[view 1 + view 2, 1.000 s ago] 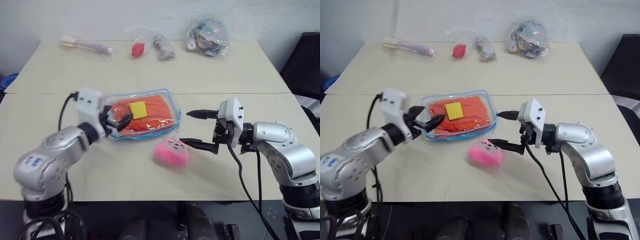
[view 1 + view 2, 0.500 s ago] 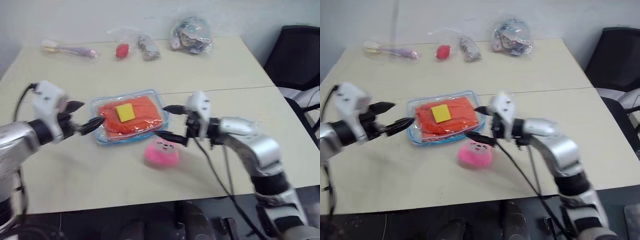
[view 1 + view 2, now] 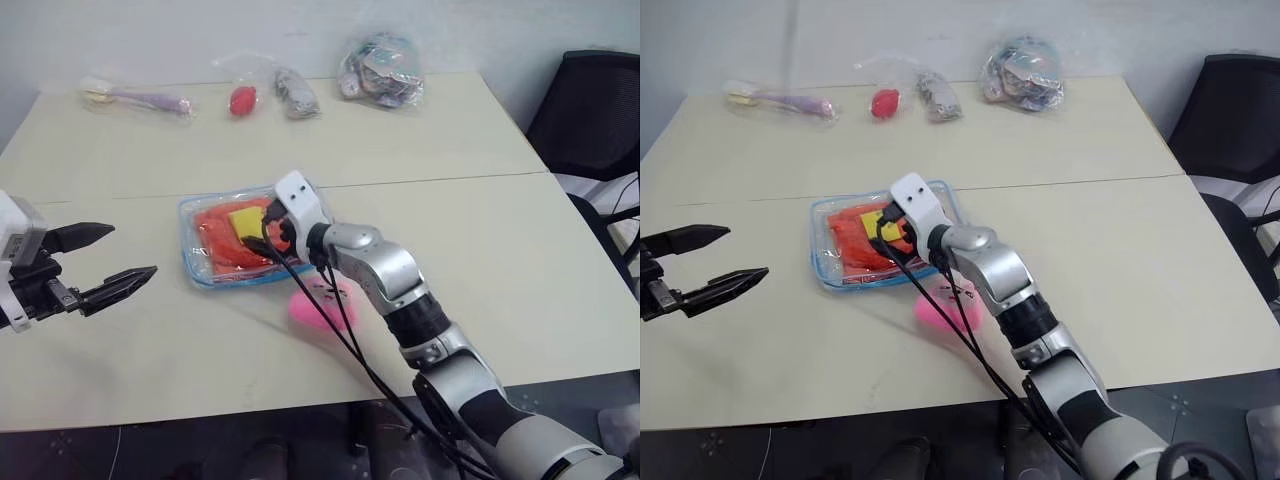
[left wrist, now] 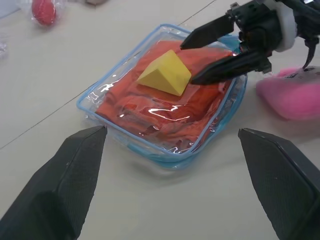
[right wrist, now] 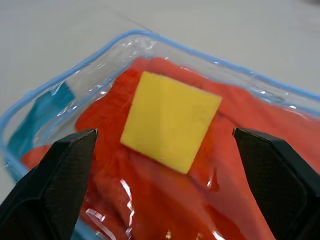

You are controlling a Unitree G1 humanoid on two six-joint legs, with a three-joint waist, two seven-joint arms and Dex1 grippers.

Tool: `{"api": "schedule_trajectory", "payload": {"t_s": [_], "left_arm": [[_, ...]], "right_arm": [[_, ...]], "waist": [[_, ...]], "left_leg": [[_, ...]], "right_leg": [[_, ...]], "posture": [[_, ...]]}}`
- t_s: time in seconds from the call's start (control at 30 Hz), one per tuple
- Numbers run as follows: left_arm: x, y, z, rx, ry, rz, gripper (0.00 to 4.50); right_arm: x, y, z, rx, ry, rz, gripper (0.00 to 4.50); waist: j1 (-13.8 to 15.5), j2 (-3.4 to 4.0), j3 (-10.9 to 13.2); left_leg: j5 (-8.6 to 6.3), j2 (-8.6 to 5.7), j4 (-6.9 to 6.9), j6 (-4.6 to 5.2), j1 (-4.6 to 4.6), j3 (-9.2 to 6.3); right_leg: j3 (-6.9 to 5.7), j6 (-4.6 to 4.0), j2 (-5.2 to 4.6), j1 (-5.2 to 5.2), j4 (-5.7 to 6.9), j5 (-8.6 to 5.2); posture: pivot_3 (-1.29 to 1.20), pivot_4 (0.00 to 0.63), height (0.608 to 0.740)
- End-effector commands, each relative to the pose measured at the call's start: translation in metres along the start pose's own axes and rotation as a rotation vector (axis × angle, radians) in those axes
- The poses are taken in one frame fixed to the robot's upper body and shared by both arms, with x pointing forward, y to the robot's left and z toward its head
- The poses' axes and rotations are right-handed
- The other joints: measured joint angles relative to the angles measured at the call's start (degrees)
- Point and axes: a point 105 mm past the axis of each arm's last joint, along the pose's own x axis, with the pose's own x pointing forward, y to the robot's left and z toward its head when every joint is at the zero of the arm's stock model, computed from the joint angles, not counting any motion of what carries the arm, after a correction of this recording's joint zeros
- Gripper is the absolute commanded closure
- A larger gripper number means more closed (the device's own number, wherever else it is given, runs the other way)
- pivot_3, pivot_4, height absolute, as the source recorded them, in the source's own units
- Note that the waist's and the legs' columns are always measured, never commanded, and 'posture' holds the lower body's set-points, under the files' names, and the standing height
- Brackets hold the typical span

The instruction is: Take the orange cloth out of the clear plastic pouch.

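Note:
The clear plastic pouch [image 3: 205,270] with blue trim lies flat on the table's middle. The orange cloth [image 4: 165,112] fills it, and a yellow square piece [image 5: 170,120] sits at the cloth's centre. My right gripper [image 3: 258,228] hovers open just over the pouch's right part, one finger on each side of the yellow piece, holding nothing. Off to the left of the pouch, my left gripper [image 3: 133,250] is open and empty, pointing at the pouch. A pink plush toy [image 3: 322,308] lies just in front of the pouch, under my right forearm.
Several thin clear bags with small items line the far table edge: a stick-shaped item [image 3: 135,98], a red one [image 3: 243,100], a grey one [image 3: 295,92] and a bulging bag [image 3: 380,70]. A black chair [image 3: 590,110] stands at the right.
My right gripper has swung left from beside the plush toy to over the pouch. My left gripper has pulled back left, away from the pouch's edge. The camera view has also shifted.

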Motion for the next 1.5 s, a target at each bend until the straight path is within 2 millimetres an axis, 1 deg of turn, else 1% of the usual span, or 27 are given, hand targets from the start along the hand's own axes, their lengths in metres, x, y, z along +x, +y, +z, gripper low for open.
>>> {"api": "schedule_trajectory", "payload": {"t_s": [0.03,0.1,0.27,0.37,0.57,0.83,0.93,1.13,1.17,1.23,1.33,1.4,1.47,1.5], "left_arm": [[-0.004,-0.003,0.005,0.041,-0.023,0.029,0.03],[-0.003,-0.003,0.004,0.045,-0.018,0.032,0.03],[0.0,-0.003,0.005,0.048,-0.025,0.034,0.03],[0.003,-0.004,0.006,0.052,-0.028,0.03,0.03],[0.008,-0.003,0.008,0.058,-0.043,0.026,0.03],[0.01,-0.002,0.009,0.061,-0.053,0.034,0.03],[0.01,-0.001,0.009,0.061,-0.054,0.039,0.0],[0.011,0.0,0.008,0.06,-0.055,0.043,0.0],[0.012,-0.001,0.008,0.059,-0.058,0.038,0.0],[0.015,-0.004,0.008,0.058,-0.066,0.022,0.0],[0.021,-0.008,0.01,0.051,-0.086,-0.004,0.0],[0.028,-0.014,0.013,0.044,-0.106,-0.037,0.0],[0.033,-0.016,0.012,0.042,-0.109,-0.059,0.0],[0.034,-0.016,0.011,0.04,-0.108,-0.062,0.0]], "right_arm": [[0.005,0.016,0.02,0.094,-0.049,0.062,0.0],[0.008,0.024,0.021,0.131,-0.042,0.092,0.0],[0.016,0.028,0.017,0.154,-0.015,0.083,0.0],[0.026,0.032,0.013,0.176,0.009,0.08,0.0],[0.041,0.032,0.01,0.18,0.026,0.063,0.0],[0.048,0.034,0.011,0.136,0.008,0.056,0.0],[0.049,0.033,0.013,0.136,-0.014,0.053,0.56],[0.049,0.038,0.018,0.149,-0.038,0.095,2.52],[0.047,0.039,0.021,0.147,-0.05,0.108,2.75],[0.042,0.038,0.029,0.146,-0.076,0.127,2.75],[0.031,0.026,0.036,0.15,-0.095,0.129,2.75],[0.014,0.01,0.041,0.143,-0.115,0.122,2.75],[0.0,-0.005,0.041,0.146,-0.112,0.101,2.75],[-0.006,-0.009,0.04,0.141,-0.11,0.093,2.75]], "waist": [[-0.3,-0.01,0.0],[-0.9,-0.01,0.0],[-1.38,0.0,0.0],[-1.5,0.0,0.0],[-1.66,0.0,0.0],[-2.73,0.0,0.0],[-2.87,0.0,0.0],[-2.85,0.0,0.0],[-2.85,0.0,0.0],[-2.83,0.0,0.0],[-2.76,0.0,0.0],[-2.48,0.0,0.0],[-2.08,-0.02,-0.01],[-1.77,-0.03,-0.02]], "left_leg": [[0.0,0.0,0.0,-0.01,-0.04,0.05],[0.01,0.0,-0.02,-0.03,-0.1,0.09],[0.02,0.02,-0.06,-0.11,-0.06,0.13],[0.02,0.03,-0.06,-0.12,-0.04,0.17],[0.02,0.04,-0.07,-0.14,-0.02,0.18],[0.04,0.08,-0.1,-0.19,-0.03,0.16],[0.04,0.13,-0.11,-0.23,-0.03,0.16],[0.04,0.16,-0.1,-0.25,-0.04,0.16],[0.04,0.16,-0.1,-0.25,-0.04,0.16],[0.04,0.16,-0.1,-0.25,-0.04,0.16],[0.04,0.19,-0.1,-0.25,-0.06,0.16],[0.03,0.19,-0.08,-0.25,-0.07,0.14],[0.03,0.18,-0.05,-0.25,-0.08,0.1],[0.03,0.16,-0.05,-0.25,-0.07,0.09]], "right_leg": [[0.04,-0.03,0.0,-0.11,0.07,-0.02],[0.05,-0.08,0.0,-0.22,0.15,-0.05],[0.08,-0.17,0.03,-0.28,0.25,-0.1],[0.14,-0.2,0.05,-0.3,0.3,-0.11],[0.16,-0.23,0.07,-0.31,0.33,-0.13],[0.13,-0.31,0.1,-0.34,0.37,-0.18],[0.12,-0.35,0.13,-0.37,0.38,-0.2],[0.11,-0.37,0.14,-0.38,0.39,-0.22],[0.11,-0.37,0.14,-0.38,0.39,-0.22],[0.11,-0.37,0.14,-0.38,0.4,-0.22],[0.11,-0.37,0.14,-0.39,0.4,-0.22],[0.1,-0.37,0.14,-0.39,0.39,-0.22],[0.1,-0.37,0.11,-0.36,0.39,-0.21],[0.1,-0.37,0.09,-0.34,0.39,-0.21]], "posture": [[0.0,0.15,0.74],[0.0,0.15,0.74],[0.0,0.15,0.74],[0.0,0.15,0.74],[0.0,0.15,0.74],[0.0,0.15,0.74],[0.0,0.15,0.74],[0.0,0.15,0.74],[0.0,0.15,0.74],[0.0,0.15,0.74],[0.0,0.15,0.74],[0.0,0.15,0.74],[0.0,0.15,0.74],[0.0,0.15,0.74]]}}
